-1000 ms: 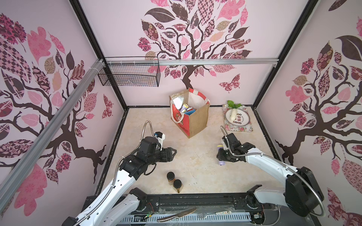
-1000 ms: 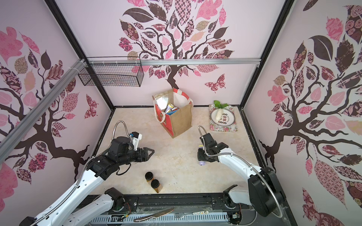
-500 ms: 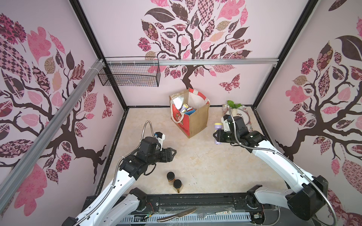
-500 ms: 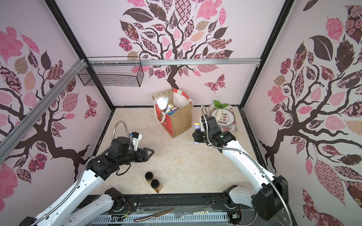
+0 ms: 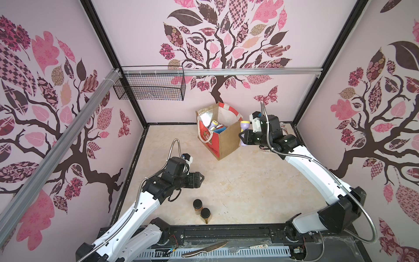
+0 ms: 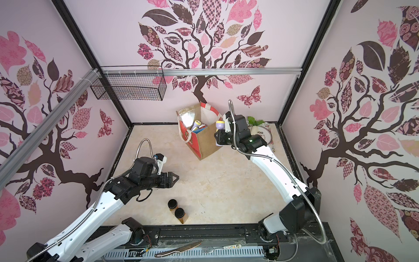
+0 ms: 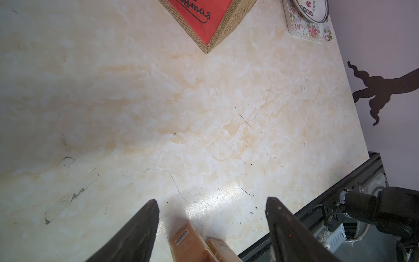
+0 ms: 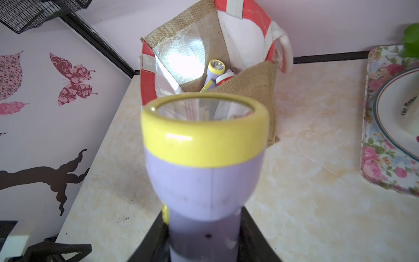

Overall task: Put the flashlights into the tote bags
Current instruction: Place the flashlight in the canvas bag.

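The tan jute tote bag point(image 5: 229, 143) point(image 6: 207, 143) stands open at the back middle of the table, and its red front panel point(image 7: 199, 20) shows in the left wrist view. Several flashlights point(image 5: 214, 124) point(image 8: 215, 68) lie inside it. My right gripper point(image 5: 243, 135) point(image 6: 218, 136) point(image 8: 204, 238) is shut on a lilac flashlight with a yellow ring point(image 5: 244, 124) point(image 6: 220, 124) point(image 8: 204, 158). It holds the flashlight head up beside the bag's right rim. My left gripper point(image 5: 201, 179) point(image 6: 175, 179) point(image 7: 212, 204) hovers open and empty over the table's left half.
Two brown jars with black lids point(image 5: 201, 209) point(image 7: 192, 245) stand near the front edge, under the left gripper. A floral tray with a plate point(image 6: 266, 133) point(image 8: 381, 140) sits at the back right. A black wire basket point(image 5: 149, 87) hangs on the back wall. A knife point(image 5: 204, 248) lies on the front rail.
The right arm lifted the lilac flashlight from the table's right middle, then carried it back and left to the bag's right rim. The left arm has stayed in place.
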